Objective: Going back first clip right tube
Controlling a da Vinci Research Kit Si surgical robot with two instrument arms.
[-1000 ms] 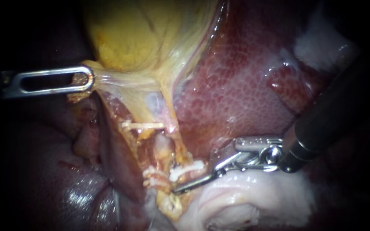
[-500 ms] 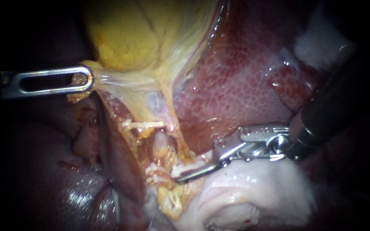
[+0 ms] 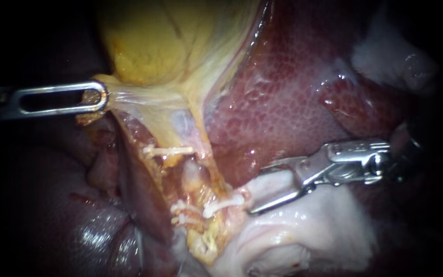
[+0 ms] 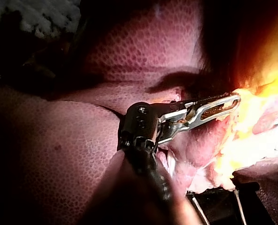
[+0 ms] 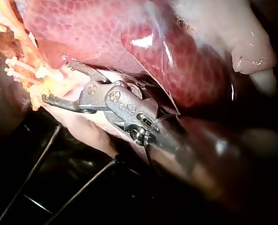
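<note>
My left instrument (image 3: 97,96) comes in from the left, its slotted jaws shut on the edge of the yellow gallbladder (image 3: 170,46), which it holds stretched leftward. The left wrist view shows the same grip (image 4: 233,100) on bright yellow tissue. My right instrument (image 3: 258,190) has its jaws open, with nothing between them, over pale tissue. Just left of them a white clip (image 3: 224,201) lies across the yellowish tube (image 3: 197,177). More white clips (image 3: 170,151) (image 3: 180,213) sit nearby. In the right wrist view the open jaws (image 5: 58,83) stand a short way from the clips (image 5: 17,65).
Dark red liver (image 3: 293,87) fills the upper right. A pale white fold of tissue (image 3: 303,231) lies beneath my right instrument. Darker liver (image 3: 52,205) lies in the lower left. A black frame with thin wires (image 5: 59,187) shows under the tissue.
My right instrument has drawn back to the right, away from the tube, and its jaws have opened wider. The white clip stays on the tube. My left instrument keeps its hold.
</note>
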